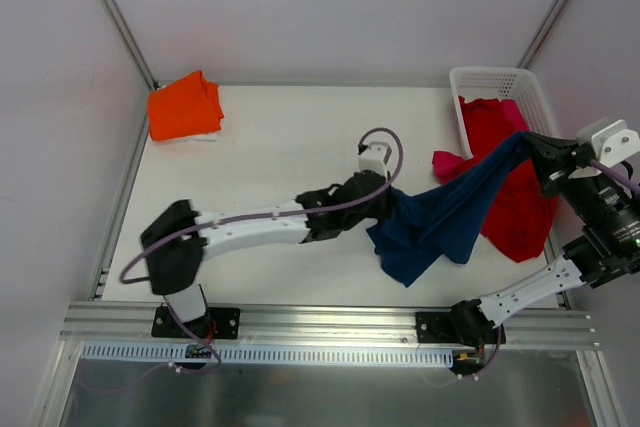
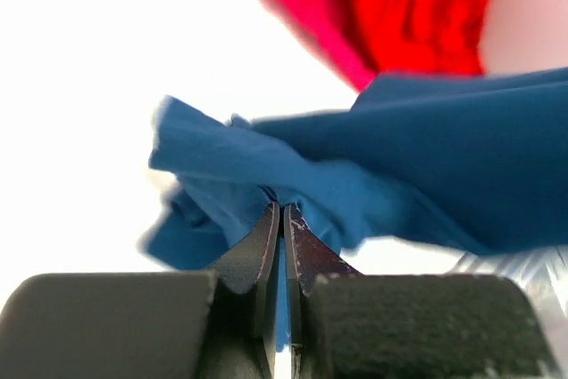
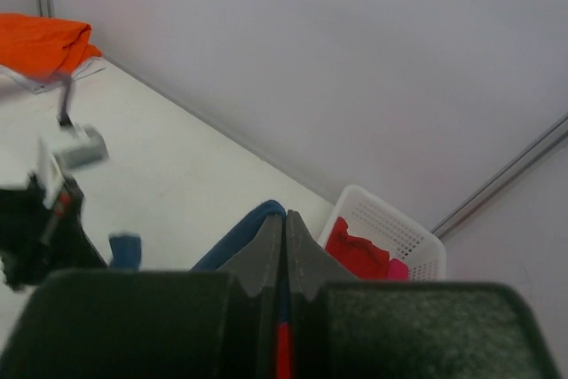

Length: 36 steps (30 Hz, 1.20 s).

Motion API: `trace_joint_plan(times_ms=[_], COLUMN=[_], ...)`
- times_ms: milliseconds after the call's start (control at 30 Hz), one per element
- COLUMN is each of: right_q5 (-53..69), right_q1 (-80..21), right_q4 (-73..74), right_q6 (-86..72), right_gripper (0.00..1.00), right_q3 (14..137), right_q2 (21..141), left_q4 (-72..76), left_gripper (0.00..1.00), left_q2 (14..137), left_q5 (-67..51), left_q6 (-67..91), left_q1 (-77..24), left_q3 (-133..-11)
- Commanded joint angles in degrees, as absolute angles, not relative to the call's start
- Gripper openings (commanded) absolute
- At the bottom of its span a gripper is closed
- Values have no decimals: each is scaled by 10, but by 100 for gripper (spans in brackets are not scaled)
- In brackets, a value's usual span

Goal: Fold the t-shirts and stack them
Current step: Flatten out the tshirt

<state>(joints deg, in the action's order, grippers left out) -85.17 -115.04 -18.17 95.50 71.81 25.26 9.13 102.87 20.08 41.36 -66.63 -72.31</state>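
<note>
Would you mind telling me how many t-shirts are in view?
4: orange shirt, at the far left corner; navy shirt, held by left fingers and right fingers; red shirt, spilling from the basket; pink shirt, peeking out beside it. More may be hidden.

From my remote station I see a white table top (image 1: pixel 270 147) enclosed on three sides by plain pale panels: a back wall (image 1: pixel 330 7), a left wall (image 1: pixel 55 107) and a right wall (image 1: pixel 605 37), which meet at two slanting grey metal struts (image 1: pixel 115 12) in the rear corners. An extruded aluminium rail (image 1: pixel 330 319) runs along the near edge of the table, with a white slotted strip (image 1: pixel 320 353) just below it and, beneath that, a glossy grey surface (image 1: pixel 300 397) that I cannot identify. Lighting is even and diffuse, casting only soft shadows on the table top.
</note>
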Motion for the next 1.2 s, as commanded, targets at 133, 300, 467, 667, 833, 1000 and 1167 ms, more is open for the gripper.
trace_joint_plan(times_ms=[133,300,467,667,833,1000,1167], right_q5=[-871,-867,-914,-929,-962,-987,-839], right_q1=[-1150,-1150,-1152,-1151,-1149,-1144,-1144], right_q4=[-83,-67,31,438,439,429,390], right_q6=[810,670,475,189,144,62,208], right_gripper=[1,1,1,1,1,0,1], right_q3=[721,622,566,657,662,607,739], right_q2=[294,244,243,361,379,351,430], left_q4=[-198,-325,-419,-466,-463,-440,-303], left_gripper=[0,0,0,0,0,0,0], left_q2=[678,567,446,334,314,345,299], left_q5=[291,320,225,108,194,220,-20], left_q6=[139,107,117,100,97,90,11], left_q1=[-663,-664,-664,-664,-664,-664,-664], left_q3=[-805,-852,-867,-861,-846,-795,-752])
